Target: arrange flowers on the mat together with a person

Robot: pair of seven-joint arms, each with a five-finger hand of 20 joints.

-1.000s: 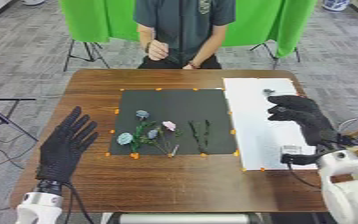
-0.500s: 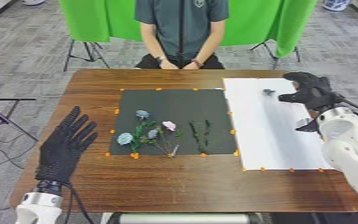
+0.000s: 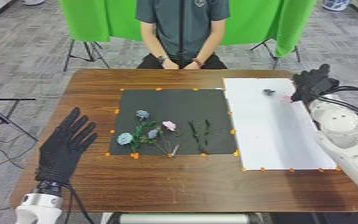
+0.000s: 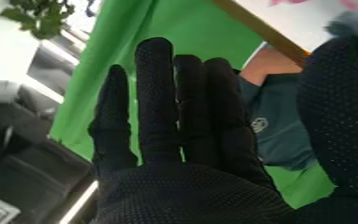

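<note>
1. With twelve o'clock taken as the table's far side, the right hand (image 3: 310, 82) has been carried toward one o'clock, off most of the white sheet (image 3: 278, 135), and is now held by the sheet's one o'clock corner.
2. By this shift a pink spot (image 3: 286, 99), probably a blossom, has been uncovered at the sheet's one o'clock; a small grey-blue flower (image 3: 269, 92) is seen near twelve. Neither has been placed, so the arrangement is judged unfinished.
3. The right hand is released, its fingers extended, with nothing seen gripped. The left hand (image 3: 65, 145) is likewise spread and empty, at eight o'clock from the black mat (image 3: 171, 102).
4. On that mat, blossoms (image 3: 125, 138) are gathered mainly between seven and ten o'clock; green stems (image 3: 206, 135) are laid between four and five.
5. The pink spot's stem cannot be made out. In the wrist view, pink petals are cut off and a grey-blue bloom is blurred, partly hidden by the thumb.
</note>
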